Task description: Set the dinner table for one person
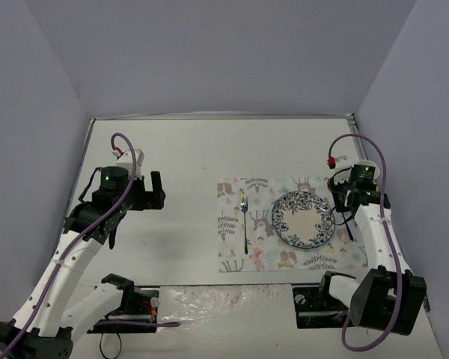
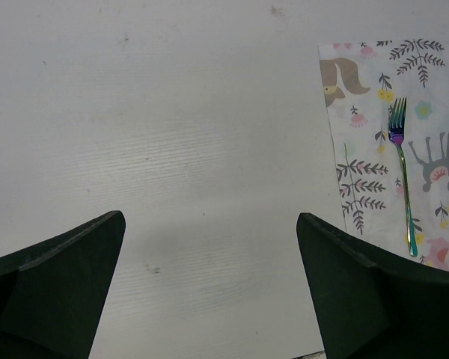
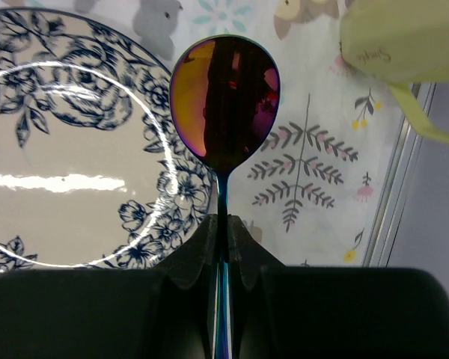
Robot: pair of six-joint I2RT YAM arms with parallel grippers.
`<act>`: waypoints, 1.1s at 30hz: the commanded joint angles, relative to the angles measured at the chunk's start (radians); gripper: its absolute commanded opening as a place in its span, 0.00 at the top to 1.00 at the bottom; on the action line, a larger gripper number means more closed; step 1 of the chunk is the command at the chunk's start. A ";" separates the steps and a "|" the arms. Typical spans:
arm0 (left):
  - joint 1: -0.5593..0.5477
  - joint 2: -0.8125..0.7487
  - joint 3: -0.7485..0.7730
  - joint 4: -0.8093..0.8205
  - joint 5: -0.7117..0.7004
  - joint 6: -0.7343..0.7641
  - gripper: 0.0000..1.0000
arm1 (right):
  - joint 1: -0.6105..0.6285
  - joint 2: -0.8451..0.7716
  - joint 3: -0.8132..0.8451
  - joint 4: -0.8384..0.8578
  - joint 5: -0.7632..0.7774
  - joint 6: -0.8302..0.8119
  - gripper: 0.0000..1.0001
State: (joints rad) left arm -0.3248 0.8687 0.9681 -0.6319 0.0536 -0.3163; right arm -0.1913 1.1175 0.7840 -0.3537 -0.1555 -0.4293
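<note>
The dinner table (image 1: 172, 149) is a wide white top. On its right half lies a cloth mat (image 1: 236, 250) printed with animals and leaves. A blue-flowered plate (image 1: 302, 218) sits on the mat, and an iridescent fork (image 1: 244, 217) lies to its left. My right gripper (image 1: 344, 202) hovers over the mat's right edge, next to the plate. In the right wrist view it (image 3: 224, 221) is shut on the handle of an iridescent spoon (image 3: 224, 105), whose bowl hangs beside the plate. My left gripper (image 1: 159, 191) is open and empty above bare table (image 2: 172, 112), left of the fork (image 2: 400, 172).
A pale yellow mug (image 3: 396, 37) stands on the mat near the table's right metal edge strip (image 3: 404, 187). Purple-grey walls enclose the table on three sides. The arm bases and cables sit at the near edge.
</note>
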 commanded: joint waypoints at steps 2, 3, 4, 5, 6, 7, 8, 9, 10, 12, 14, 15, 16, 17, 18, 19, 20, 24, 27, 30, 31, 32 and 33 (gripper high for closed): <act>0.007 -0.033 -0.005 0.029 -0.015 0.020 0.03 | -0.102 0.022 -0.006 0.099 -0.070 -0.055 1.00; 0.008 -0.032 -0.005 0.027 -0.022 0.020 0.03 | -0.109 0.041 -0.001 0.101 -0.080 -0.057 1.00; 0.010 -0.031 -0.004 0.025 -0.029 0.021 0.03 | -0.118 0.066 0.006 0.103 -0.088 -0.058 1.00; 0.012 -0.029 -0.004 0.023 -0.036 0.021 0.03 | -0.128 0.088 0.012 0.107 -0.097 -0.058 1.00; 0.012 -0.028 -0.006 0.024 -0.038 0.020 0.03 | -0.140 0.100 0.014 0.116 -0.105 -0.056 1.00; 0.012 -0.026 -0.008 0.024 -0.040 0.019 0.03 | -0.158 0.112 0.015 0.124 -0.114 -0.053 1.00; 0.013 -0.025 -0.010 0.024 -0.040 0.019 0.03 | -0.184 0.125 0.013 0.130 -0.121 -0.050 1.00; 0.014 -0.023 -0.011 0.024 -0.042 0.019 0.03 | -0.195 0.131 0.008 0.136 -0.119 -0.050 1.00; 0.017 -0.021 -0.011 0.023 -0.043 0.019 0.03 | -0.203 0.138 -0.001 0.148 -0.107 -0.050 1.00; 0.021 -0.020 -0.011 0.023 -0.043 0.017 0.03 | -0.215 0.145 -0.012 0.172 -0.092 -0.049 1.00; 0.023 -0.016 -0.012 0.022 -0.044 0.018 0.03 | -0.237 0.161 -0.025 0.188 -0.094 -0.047 1.00; 0.023 -0.014 -0.013 0.021 -0.044 0.019 0.03 | -0.245 0.171 -0.026 0.195 -0.097 -0.044 1.00; 0.024 -0.014 -0.014 0.021 -0.044 0.019 0.03 | -0.246 0.181 -0.024 0.199 -0.099 -0.043 1.00; 0.024 -0.011 -0.014 0.021 -0.043 0.019 0.03 | -0.246 0.198 -0.019 0.200 -0.099 -0.045 1.00; 0.024 -0.008 -0.014 0.021 -0.043 0.019 0.03 | -0.246 0.214 -0.014 0.201 -0.099 -0.047 1.00; 0.024 -0.006 -0.014 0.021 -0.044 0.019 0.03 | -0.246 0.226 -0.010 0.204 -0.096 -0.048 1.00; 0.025 -0.004 -0.014 0.021 -0.044 0.018 0.03 | -0.247 0.237 -0.007 0.206 -0.094 -0.050 1.00; 0.028 0.003 -0.015 0.020 -0.044 0.019 0.03 | -0.261 0.269 -0.013 0.231 -0.095 -0.048 1.00; 0.035 0.002 -0.015 0.020 -0.043 0.019 0.03 | -0.266 0.287 -0.009 0.240 -0.080 -0.049 1.00; 0.038 0.008 -0.018 0.019 -0.044 0.019 0.03 | -0.273 0.311 0.000 0.243 -0.071 -0.055 1.00; 0.038 0.011 -0.019 0.017 -0.044 0.019 0.03 | -0.276 0.318 0.002 0.244 -0.068 -0.055 0.99; 0.039 0.012 -0.018 0.017 -0.044 0.019 0.03 | -0.277 0.325 0.004 0.245 -0.068 -0.057 0.99; 0.040 0.013 -0.017 0.018 -0.044 0.019 0.03 | -0.277 0.336 0.007 0.245 -0.069 -0.059 0.98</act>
State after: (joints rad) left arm -0.2943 0.8723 0.9348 -0.6461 0.0212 -0.3138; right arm -0.4572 1.4251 0.7593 -0.1471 -0.2390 -0.4736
